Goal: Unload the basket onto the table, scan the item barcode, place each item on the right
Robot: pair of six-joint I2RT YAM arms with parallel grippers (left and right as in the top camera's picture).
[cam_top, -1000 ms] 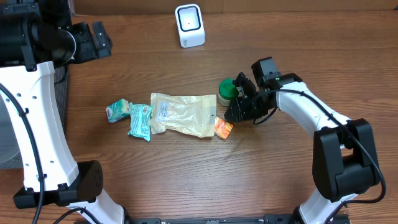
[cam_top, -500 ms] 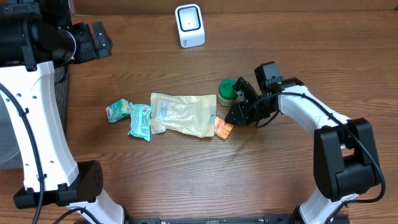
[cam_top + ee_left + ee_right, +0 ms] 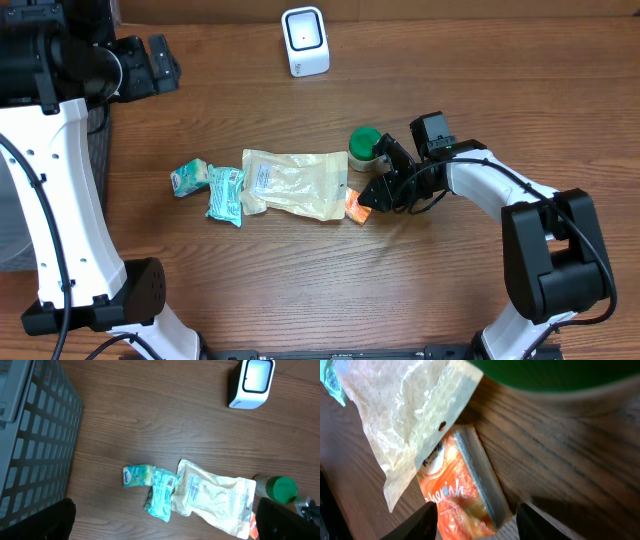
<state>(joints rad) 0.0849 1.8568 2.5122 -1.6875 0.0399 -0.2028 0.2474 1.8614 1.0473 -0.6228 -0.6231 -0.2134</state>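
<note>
Orange packet (image 3: 359, 206) flat on wood table (image 3: 300, 290), near centre. One end tucked under edge of cream pouch (image 3: 295, 183). Green-capped bottle (image 3: 364, 145) just beside it, on far side.

Right gripper (image 3: 372, 195) low over packet, jaws about half apart. One finger (image 3: 426, 521) each side of packet's free end. Contact with pads unclear from wrist view; packet not lifted.

White scanner (image 3: 305, 41) upright at far edge, well apart.

Left gripper (image 3: 160, 60) high at far left, jaws spread wide, holding nothing.
</note>
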